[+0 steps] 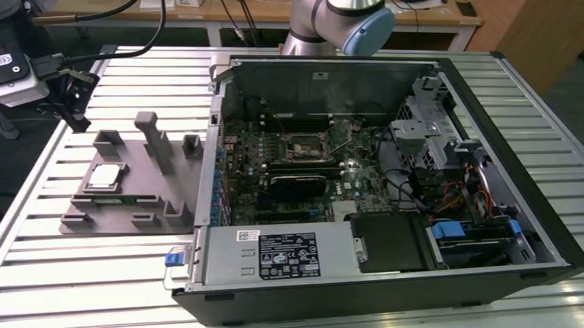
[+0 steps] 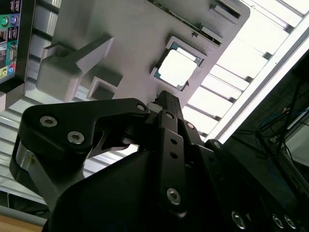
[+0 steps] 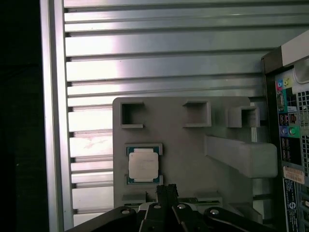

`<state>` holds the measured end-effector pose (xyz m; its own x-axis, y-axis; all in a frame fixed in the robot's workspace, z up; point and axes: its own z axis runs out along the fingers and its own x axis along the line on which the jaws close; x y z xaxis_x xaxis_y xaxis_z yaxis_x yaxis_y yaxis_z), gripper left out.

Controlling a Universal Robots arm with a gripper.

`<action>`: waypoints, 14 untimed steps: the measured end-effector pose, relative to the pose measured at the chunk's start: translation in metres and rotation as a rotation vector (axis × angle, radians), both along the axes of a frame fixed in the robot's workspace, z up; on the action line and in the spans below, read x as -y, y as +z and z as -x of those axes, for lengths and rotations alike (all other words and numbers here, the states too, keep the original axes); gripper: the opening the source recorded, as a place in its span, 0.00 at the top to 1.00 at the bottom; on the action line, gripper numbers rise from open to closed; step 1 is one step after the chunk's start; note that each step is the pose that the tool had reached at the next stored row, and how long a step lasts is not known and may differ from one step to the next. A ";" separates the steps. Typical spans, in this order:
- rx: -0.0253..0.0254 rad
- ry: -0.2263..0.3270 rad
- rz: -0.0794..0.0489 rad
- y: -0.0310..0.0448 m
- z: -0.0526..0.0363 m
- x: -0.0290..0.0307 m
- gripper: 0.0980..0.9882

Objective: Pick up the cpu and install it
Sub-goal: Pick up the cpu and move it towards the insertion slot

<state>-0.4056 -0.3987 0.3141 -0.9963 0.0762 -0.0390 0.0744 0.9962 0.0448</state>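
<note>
The cpu (image 1: 103,176) is a small square chip with a shiny silver top. It lies flat in a recess of the grey fixture block (image 1: 128,205), at the exterior view's left, beside the open computer case. My gripper (image 1: 78,123) hangs above and beyond the fixture, apart from the chip. In both wrist views the cpu (image 3: 143,164) (image 2: 177,67) lies just past my black fingertips (image 3: 166,189) (image 2: 163,98), which stand close together with nothing between them. The motherboard's black socket frame (image 1: 306,145) sits in the middle of the case.
The open computer case (image 1: 493,82) takes up the middle and right of the slatted metal table (image 1: 146,75). Upright posts (image 1: 150,130) rise from the fixture near the chip. A power supply (image 1: 273,256) and drive bays (image 1: 429,143) stand inside the case.
</note>
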 end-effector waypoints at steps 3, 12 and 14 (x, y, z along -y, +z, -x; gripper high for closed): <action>0.0001 0.000 0.000 -0.0006 0.0000 0.0000 0.99; 0.0000 0.000 0.000 -0.0044 0.0002 0.0000 0.99; 0.0001 0.000 0.000 -0.0054 0.0006 0.0000 0.99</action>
